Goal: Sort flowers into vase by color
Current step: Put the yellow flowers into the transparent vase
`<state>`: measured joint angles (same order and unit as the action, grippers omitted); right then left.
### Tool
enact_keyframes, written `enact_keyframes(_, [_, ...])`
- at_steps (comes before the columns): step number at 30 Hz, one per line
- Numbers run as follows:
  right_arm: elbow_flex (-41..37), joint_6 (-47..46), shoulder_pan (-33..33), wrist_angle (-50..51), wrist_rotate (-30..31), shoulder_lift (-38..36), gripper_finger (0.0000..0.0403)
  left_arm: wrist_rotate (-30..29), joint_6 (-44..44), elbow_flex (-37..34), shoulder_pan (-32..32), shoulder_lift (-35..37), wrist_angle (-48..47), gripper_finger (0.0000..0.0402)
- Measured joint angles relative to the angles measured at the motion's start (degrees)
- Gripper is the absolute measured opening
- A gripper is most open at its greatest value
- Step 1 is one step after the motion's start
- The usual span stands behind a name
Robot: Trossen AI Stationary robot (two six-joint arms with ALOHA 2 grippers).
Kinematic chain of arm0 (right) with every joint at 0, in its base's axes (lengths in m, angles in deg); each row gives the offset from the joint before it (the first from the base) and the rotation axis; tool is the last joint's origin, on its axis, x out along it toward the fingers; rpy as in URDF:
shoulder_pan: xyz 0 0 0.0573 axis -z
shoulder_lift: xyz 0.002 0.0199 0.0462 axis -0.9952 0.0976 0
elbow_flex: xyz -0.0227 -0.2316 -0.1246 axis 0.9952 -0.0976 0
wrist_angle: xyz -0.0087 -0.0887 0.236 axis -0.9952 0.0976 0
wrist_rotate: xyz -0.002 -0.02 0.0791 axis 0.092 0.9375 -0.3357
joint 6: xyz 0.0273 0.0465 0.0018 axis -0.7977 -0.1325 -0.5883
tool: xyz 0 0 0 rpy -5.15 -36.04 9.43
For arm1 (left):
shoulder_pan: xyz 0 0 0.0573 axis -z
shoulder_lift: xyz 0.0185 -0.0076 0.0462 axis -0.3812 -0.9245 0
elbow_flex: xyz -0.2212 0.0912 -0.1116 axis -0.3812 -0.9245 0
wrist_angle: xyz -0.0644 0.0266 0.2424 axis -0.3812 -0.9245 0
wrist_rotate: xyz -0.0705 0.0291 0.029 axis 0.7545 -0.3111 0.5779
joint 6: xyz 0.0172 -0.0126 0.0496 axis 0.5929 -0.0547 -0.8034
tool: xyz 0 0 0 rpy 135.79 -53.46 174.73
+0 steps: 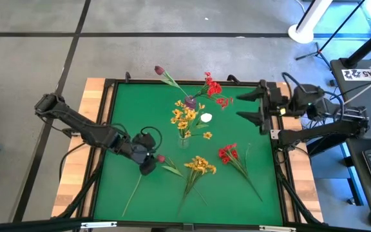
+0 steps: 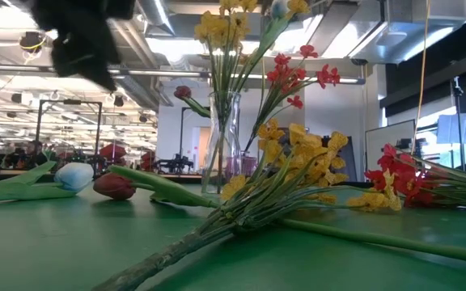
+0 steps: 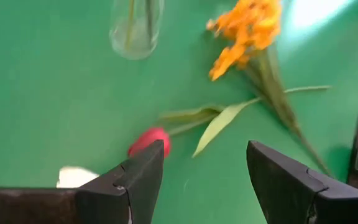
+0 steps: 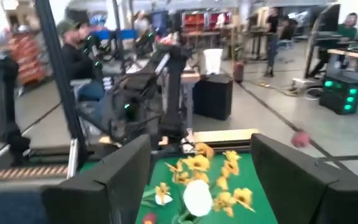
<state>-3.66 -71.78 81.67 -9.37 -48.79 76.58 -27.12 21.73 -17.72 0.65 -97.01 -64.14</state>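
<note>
Nearest the front edge of the green-topped table (image 1: pixel 121 129), four flower stems lie flat and unsorted: a white tulip and a dark maroon tulip-like bud on a long green stem (image 1: pixel 161 158) toward the left, a bunch of yellow blossom clusters (image 1: pixel 199 165) in the middle, and a spray of red blossom clusters (image 1: pixel 228 153) to the right of it, the yellow bunch lying across the maroon bud's stem. The left end effector (image 1: pixel 148 166) hovers low over the table just beside the maroon bud, and its wrist view shows its two dark fingers (image 3: pixel 135 180) spread wide with nothing between them, the bud (image 3: pixel 149 140) lying on the green just beyond one fingertip, so I judge the step in hand to be closing in on that stem. Farther back, at the middle of the table, stands the clear glass vase (image 1: pixel 184 138), already holding yellow blossoms (image 1: pixel 184 117) and a white bud (image 1: pixel 206 118), and behind it a purple vase with red blossoms (image 1: pixel 214 89) and a second maroon tulip (image 1: pixel 159 69) leaning out toward the far left. With four kinds split between the two vases, the sorting by colour looks only partly met, and the four loose stems are left to place. At the far right edge, the right end effector (image 1: pixel 257 111) moves above the table's border, its fingers wide apart and empty.
</note>
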Motion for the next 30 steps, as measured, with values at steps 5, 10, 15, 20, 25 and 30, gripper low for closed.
enact_keyframes(5, [7.0, 2.8, -8.0, 6.3, -0.2, 5.5, 0.0276, 0.0, -3.9, 1.6, -1.1, 0.0, -0.1, 0.0221])
enact_keyframes(10, [9.1, 0.2, -18.0, 11.2, 3.1, 11.2, 0.0276, 0.0, -4.1, 1.6, -0.9, 0.0, 0.2, 0.0221])
enact_keyframes(15, [9.1, -11.8, -26.4, 18.0, 10.2, 16.4, 0.0275, -0.7, -4.5, 1.6, -0.8, 0.0, 3.1, 0.0221])
enact_keyframes(20, [9.1, -27.3, -31.9, 24.5, 13.6, 23.3, 0.0275, -3.2, -6.1, 1.7, -0.8, 0.0, 6.2, 0.0221])
enact_keyframes(25, [9.1, -41.1, -34.7, 25.0, 15.7, 31.8, 0.0275, -4.1, -6.1, 1.7, -0.7, -0.6, 11.1, 0.0221])
enact_keyframes(30, [8.0, -52.6, -36.3, 23.1, 16.1, 39.3, 0.0275, -4.8, -5.8, 1.8, 1.1, -2.0, 13.2, 0.0221])
